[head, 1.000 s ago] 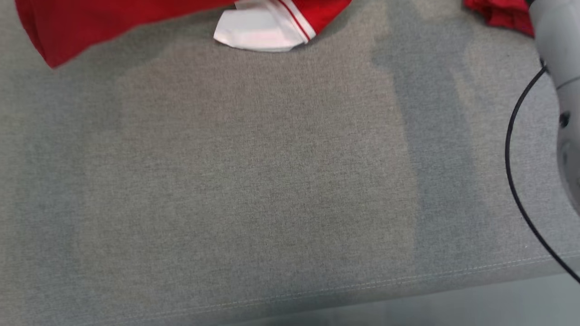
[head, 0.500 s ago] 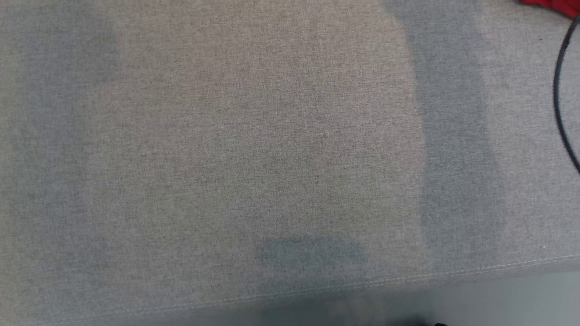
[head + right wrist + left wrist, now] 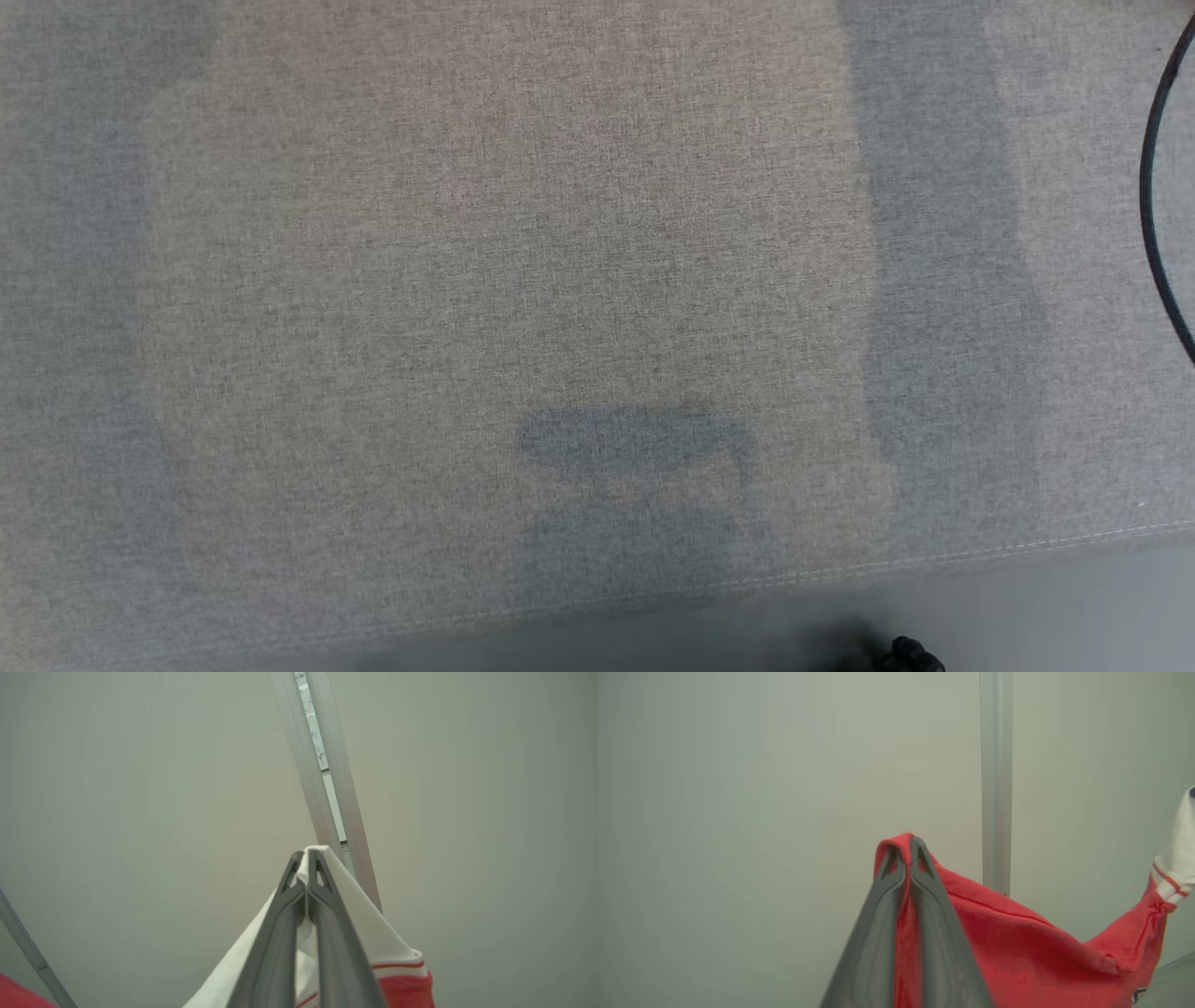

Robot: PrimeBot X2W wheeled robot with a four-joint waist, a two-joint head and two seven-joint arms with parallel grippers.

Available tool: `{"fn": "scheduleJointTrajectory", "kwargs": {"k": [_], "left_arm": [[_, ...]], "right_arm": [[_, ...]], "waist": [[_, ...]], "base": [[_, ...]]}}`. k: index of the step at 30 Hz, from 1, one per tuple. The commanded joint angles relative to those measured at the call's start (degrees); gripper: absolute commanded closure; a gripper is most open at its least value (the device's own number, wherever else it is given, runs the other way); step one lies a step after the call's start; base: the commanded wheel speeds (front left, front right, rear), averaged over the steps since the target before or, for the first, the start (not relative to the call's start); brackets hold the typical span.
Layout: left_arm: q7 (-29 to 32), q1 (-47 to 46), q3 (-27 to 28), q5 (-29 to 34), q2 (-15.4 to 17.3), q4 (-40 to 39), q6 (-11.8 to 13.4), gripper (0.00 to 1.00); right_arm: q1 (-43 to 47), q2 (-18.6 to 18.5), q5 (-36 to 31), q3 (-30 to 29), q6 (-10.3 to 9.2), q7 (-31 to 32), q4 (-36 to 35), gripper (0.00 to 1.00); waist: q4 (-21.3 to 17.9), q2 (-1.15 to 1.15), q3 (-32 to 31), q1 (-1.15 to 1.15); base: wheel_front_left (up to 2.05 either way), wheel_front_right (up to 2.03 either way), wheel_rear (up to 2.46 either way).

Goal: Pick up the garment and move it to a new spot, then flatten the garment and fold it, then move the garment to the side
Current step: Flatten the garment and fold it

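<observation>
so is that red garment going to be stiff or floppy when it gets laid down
Probably floppy: the garment sags in a curve away from the left gripper pinching its edge. Likely light, since thin pinches by it and the right gripper seem enough to hold it. It may bunch when lowered.

This is looking like a robotics test lab: a grey cloth-covered desk (image 3: 373, 280) is showing a stitched hem (image 3: 1027, 544), pale panels (image 3: 738, 788) are standing in aluminium framing (image 3: 996, 784), and a black cable (image 3: 1150, 205) is arcing over the desk.
</observation>
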Motion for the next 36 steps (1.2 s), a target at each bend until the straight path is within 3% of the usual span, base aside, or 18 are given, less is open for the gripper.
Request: {"fn": "scheduleJointTrajectory", "kwargs": {"k": [1, 8, 15, 19, 26, 36], "left_arm": [[-0.80, 2.04, -0.39, -1.11, 1.17, -0.97, 0.07, 1.00], [-2.31, 13.18, -0.37, -4.78, 5.98, -6.10, 0.08, 1.00], [-2.44, 29.77, 8.12, -6.28, 8.52, -13.63, 0.14, 1.00], [-2.47, 42.25, 15.56, -5.60, 6.87, -18.49, 0.86, 1.00], [-2.48, 64.01, 24.84, 1.90, 3.18, -28.34, 3.05, 1.00], [-2.49, 85.05, 33.08, 11.63, -4.62, -37.46, 4.70, 1.00]], "right_arm": [[2.06, 0.24, 0.69, 0.86, -0.01, 0.45, -0.76, 1.00], [13.10, 0.83, 7.29, 5.54, -0.01, 2.25, -8.86, 1.00], [29.84, -2.03, 15.84, 11.97, -0.01, 4.12, -20.10, 1.00], [41.08, -4.98, 21.48, 13.99, -0.01, 4.30, -26.75, 1.00], [59.90, -9.11, 28.05, 17.23, -0.01, 3.95, -37.43, 1.00], [79.28, -9.97, 30.29, 18.86, 0.00, 1.49, -46.93, 1.00]], "waist": [[0.26, 0.00, 0.58, -0.01], [-1.58, 0.00, -1.27, -0.01], [-2.99, 0.00, -6.32, -0.01], [-2.94, 0.00, -9.83, -0.01], [-3.15, 0.00, -14.52, -0.01], [-3.39, 0.00, -19.41, -0.01]], "base": [[0.00, 0.00, 0.00], [0.00, 0.00, 0.00], [0.00, 0.00, 0.00], [0.00, 0.00, 0.00], [0.00, 0.00, 0.00], [0.00, 0.00, 0.00]]}}
